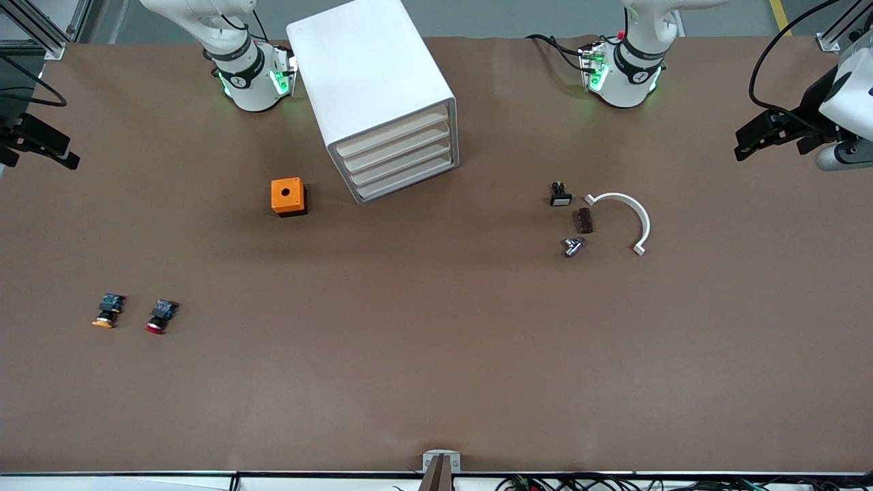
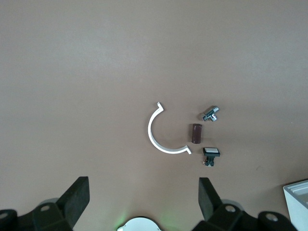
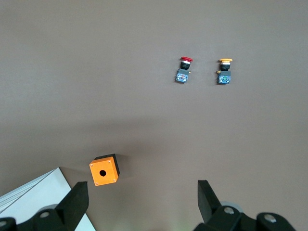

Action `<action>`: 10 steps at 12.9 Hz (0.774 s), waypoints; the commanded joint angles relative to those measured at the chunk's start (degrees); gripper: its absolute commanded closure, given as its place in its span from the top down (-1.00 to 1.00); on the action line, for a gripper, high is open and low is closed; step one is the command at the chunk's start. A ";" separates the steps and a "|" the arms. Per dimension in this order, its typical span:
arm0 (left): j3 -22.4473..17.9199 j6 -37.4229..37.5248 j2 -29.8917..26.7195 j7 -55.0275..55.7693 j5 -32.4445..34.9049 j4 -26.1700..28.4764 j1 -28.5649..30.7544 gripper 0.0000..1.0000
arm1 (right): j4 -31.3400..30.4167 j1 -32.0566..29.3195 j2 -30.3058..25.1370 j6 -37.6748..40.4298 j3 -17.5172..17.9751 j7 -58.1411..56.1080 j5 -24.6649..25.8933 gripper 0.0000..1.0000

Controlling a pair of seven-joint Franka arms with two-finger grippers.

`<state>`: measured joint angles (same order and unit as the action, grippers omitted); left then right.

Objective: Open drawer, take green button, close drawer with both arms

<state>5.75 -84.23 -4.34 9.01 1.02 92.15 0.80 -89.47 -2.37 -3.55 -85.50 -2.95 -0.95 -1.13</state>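
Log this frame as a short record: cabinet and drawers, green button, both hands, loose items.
cabinet: boxy white cabinet, four drawers all shut
target: lowest white tray drawer, not yet opened
green button: not visible
left hand: open, empty, high over the white curved bracket
right hand: open, empty, high over the orange box
loose items: red-capped button beside orange-capped button, toward the right arm's end

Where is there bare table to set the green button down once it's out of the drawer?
The widest bare stretch lies nearer the front camera than the cabinet, bordered by the red-capped button toward the right arm's end and the white curved bracket toward the left arm's end. It is crowded around that bracket, where three small parts cluster, and beside the orange box.
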 commanded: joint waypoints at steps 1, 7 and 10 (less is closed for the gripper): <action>0.23 0.29 -0.49 -1.27 -0.14 -0.30 0.43 1.00 | -1.41 -0.53 -1.55 -0.54 0.32 -0.20 0.52 1.00; 0.05 0.38 1.44 -0.93 0.03 -2.23 0.43 1.00 | -0.89 -0.62 -1.20 0.16 0.32 -0.20 0.52 1.00; 0.67 0.29 3.55 -1.01 -0.14 -1.62 -0.18 1.00 | 0.26 -0.62 1.24 0.16 0.32 0.33 0.60 1.00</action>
<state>5.92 -84.22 -2.67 9.01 1.02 91.40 0.76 -89.40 -2.40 -3.49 -85.44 -3.01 -0.93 -1.06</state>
